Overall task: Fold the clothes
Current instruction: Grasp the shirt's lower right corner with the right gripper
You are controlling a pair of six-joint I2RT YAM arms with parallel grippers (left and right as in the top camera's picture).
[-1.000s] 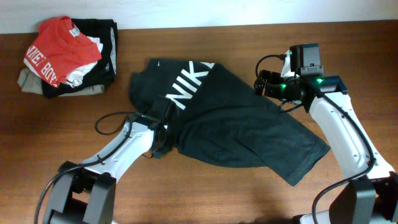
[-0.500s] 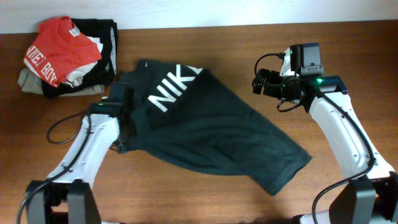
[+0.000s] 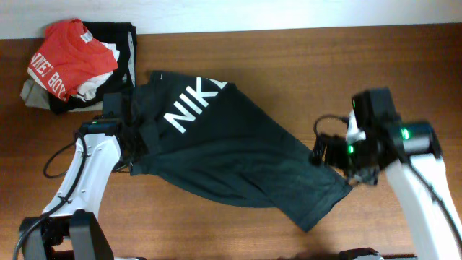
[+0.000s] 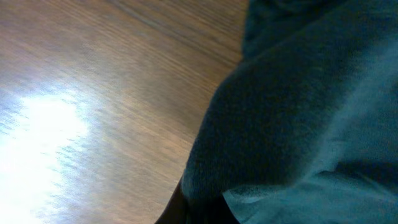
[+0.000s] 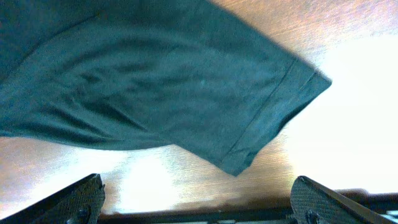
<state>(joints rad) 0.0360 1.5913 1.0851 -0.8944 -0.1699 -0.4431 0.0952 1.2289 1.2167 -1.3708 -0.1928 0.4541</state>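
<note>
Dark navy-teal T-shirt (image 3: 238, 159) lies spread on a diagonal across the middle of the wooden table (image 3: 289, 58), rumpled, upper end toward the far left, lower end trailing to the near right. White lettering (image 3: 191, 108) sits face-up near the upper end. Left gripper (image 3: 141, 136) is at the shirt's left edge, closed on a bunch of cloth. Its wrist camera shows only fabric pressed close, with bare wood beside it and the fingers buried. Right gripper (image 3: 321, 153) hangs just beside the shirt's right edge. Only its wrist view shows the fingers (image 5: 81, 198) spread wide with nothing between them, and a stitched bottom hem (image 5: 273, 118) lying flat. A pile of clothes (image 3: 72, 65) sits at the far left corner.
</note>
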